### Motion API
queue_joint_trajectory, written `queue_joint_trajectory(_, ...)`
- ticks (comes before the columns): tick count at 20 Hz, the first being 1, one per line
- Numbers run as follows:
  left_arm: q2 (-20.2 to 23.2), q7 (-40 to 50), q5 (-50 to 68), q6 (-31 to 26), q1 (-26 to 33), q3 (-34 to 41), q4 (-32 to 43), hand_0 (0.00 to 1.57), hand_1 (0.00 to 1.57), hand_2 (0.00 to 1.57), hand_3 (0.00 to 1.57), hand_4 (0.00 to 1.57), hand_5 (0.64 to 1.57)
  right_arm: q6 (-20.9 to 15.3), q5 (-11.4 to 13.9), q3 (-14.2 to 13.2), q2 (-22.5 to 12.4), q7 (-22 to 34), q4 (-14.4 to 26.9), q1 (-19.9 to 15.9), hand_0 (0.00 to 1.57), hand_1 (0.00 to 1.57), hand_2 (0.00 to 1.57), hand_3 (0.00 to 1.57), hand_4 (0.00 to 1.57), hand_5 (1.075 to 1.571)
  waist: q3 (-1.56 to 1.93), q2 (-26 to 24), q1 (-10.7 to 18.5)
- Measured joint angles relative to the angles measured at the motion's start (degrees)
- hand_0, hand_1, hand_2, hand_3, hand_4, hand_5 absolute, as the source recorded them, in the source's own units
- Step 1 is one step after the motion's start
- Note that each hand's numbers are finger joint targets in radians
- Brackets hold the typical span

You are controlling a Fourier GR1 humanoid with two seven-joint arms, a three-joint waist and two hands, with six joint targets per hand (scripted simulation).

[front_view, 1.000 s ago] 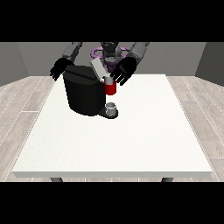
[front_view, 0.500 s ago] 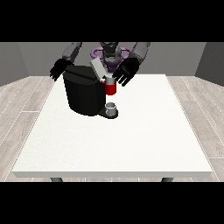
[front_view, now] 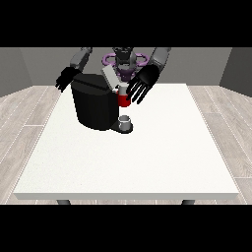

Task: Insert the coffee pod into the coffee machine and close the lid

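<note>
**Hand spread over the coffee machine's front**

A grey thing (front_view: pixel 125 120) sits on the base at the front of the black coffee machine (front_view: pixel 96 104); whether it is the coffee pod cannot be told. Above it is a red thing at the machine (front_view: pixel 123 101), and a pale grey lid (front_view: pixel 110 78) stands tilted up from the machine's top. The hand at the view's right (front_view: pixel 142 82) hangs just beside the red thing, fingers straight and spread, grasping nothing. The hand at the view's left (front_view: pixel 65 78) is behind the machine's far corner, fingers relaxed and pointing down, also released. The machine stands on the white table (front_view: pixel 147 157), towards the robot's edge.
</note>
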Motion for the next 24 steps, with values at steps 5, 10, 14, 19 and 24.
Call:
queue_joint_trajectory(5,-0.5,0.1,-0.4,-1.4,-0.1,-0.3,0.0,0.00,0.00,0.00,0.00,0.00,1.571,0.0,0.2,0.3,0.3,-0.2,1.1,0.5,0.00,0.00,0.00,0.00,0.38,1.571,-0.06,-1.2,0.6)
queue_joint_trajectory(10,-1.6,0.7,-0.9,-1.7,1.7,-0.7,-0.8,0.00,0.00,0.00,0.00,0.00,1.571,0.2,-0.3,-0.5,0.3,-1.8,2.7,2.8,0.00,0.00,0.00,0.00,0.39,1.571,-0.08,-3.8,1.9)
queue_joint_trajectory(14,-3.1,1.4,-1.3,-2.1,3.3,-1.2,-1.8,0.00,0.00,0.00,0.00,0.00,1.571,0.6,-1.0,-1.1,0.2,-2.1,3.6,3.8,0.00,0.00,0.00,0.00,0.41,1.571,-0.09,-6.3,3.2)
queue_joint_trajectory(19,-5.8,2.0,2.2,-2.3,6.5,1.6,-2.1,0.00,0.00,0.00,0.00,0.00,1.571,0.4,-1.4,-1.2,0.5,-1.5,3.2,6.5,0.00,0.00,0.00,0.00,0.42,1.571,-0.11,-10.7,4.9)
queue_joint_trajectory(24,-10.7,1.1,11.0,-1.8,10.8,8.8,-2.4,0.00,0.00,0.00,0.00,0.24,1.571,0.7,-2.1,-2.2,0.1,-1.7,3.3,9.5,0.00,0.00,0.00,0.00,0.49,1.571,-0.16,-15.8,8.0)
